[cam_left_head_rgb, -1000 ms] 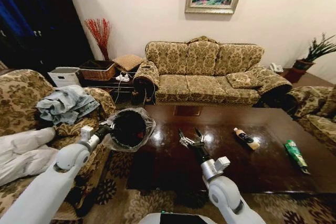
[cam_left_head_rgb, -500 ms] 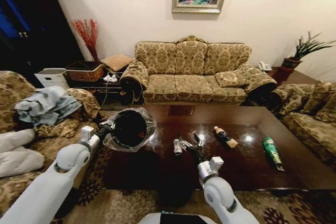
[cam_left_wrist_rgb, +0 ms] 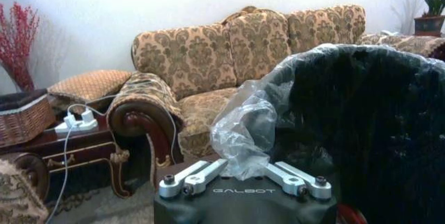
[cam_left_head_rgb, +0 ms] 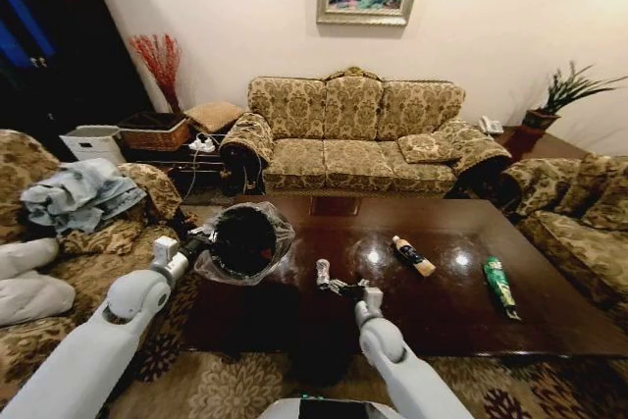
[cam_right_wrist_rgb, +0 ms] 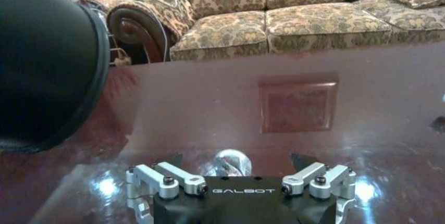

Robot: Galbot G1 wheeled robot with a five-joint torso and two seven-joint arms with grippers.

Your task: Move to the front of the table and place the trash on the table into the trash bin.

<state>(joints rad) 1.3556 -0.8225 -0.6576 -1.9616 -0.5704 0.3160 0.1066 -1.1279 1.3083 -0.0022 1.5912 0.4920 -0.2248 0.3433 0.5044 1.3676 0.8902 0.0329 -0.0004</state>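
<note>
1. The right gripper (cam_left_head_rgb: 339,288) sits low over the table (cam_left_head_rgb: 451,311), near the near-left part of the tabletop. Its fingers are spread wide, and the silver-black can (cam_left_head_rgb: 322,274) lies between them; in the right wrist view the can (cam_right_wrist_rgb: 229,162) shows in the gap, with neither finger clearly touching it.
2. The left gripper (cam_left_head_rgb: 201,238) is clenched on the rim and plastic liner of the trash bin (cam_left_head_rgb: 242,240). In the left wrist view the fingers (cam_left_wrist_rgb: 187,178) pinch the crinkly clear bag at the bin's edge (cam_left_wrist_rgb: 361,125).
3. The bin is held off the floor, tilted on its side at the table's left edge, its dark mouth turned toward the tabletop.
4. Three trash items show on the table: one silver-black can, one dark bottle with a white cap (cam_left_head_rgb: 412,255) and one green bottle (cam_left_head_rgb: 498,283).
5. The dark bottle lies on its side near the middle of the tabletop, well apart from the can.
6. The green bottle lies on its side toward the right edge.
7. One square carved inlay (cam_right_wrist_rgb: 297,103) sits in the tabletop beyond the can, seen from the right wrist.
</note>
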